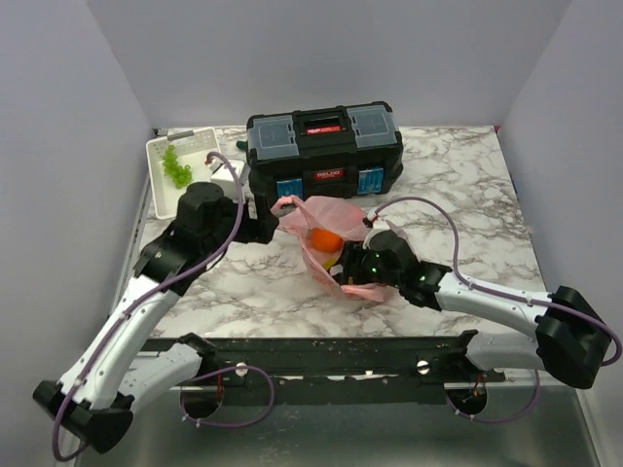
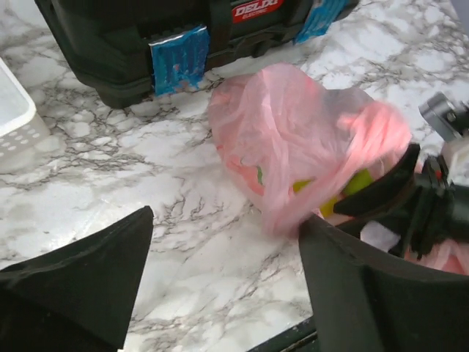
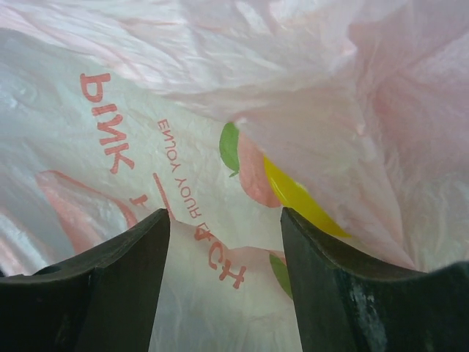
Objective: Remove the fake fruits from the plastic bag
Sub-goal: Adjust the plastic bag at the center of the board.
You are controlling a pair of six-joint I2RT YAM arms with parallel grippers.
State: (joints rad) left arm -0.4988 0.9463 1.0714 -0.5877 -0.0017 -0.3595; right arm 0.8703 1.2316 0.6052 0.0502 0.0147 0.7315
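The pink plastic bag lies crumpled in front of the toolbox. An orange and a yellow fruit show in its open mouth. My left gripper is open at the bag's left edge. In the left wrist view bare table lies between the jaws, and the bag brushes the right fingertip. My right gripper is open and pushed into the bag's near right side. In the right wrist view printed bag film fills the gap and a yellow banana lies just beyond the right finger.
A black toolbox stands right behind the bag and shows in the left wrist view. A white slotted basket holding a light green grape bunch sits at the back left. A black rail runs along the near table edge.
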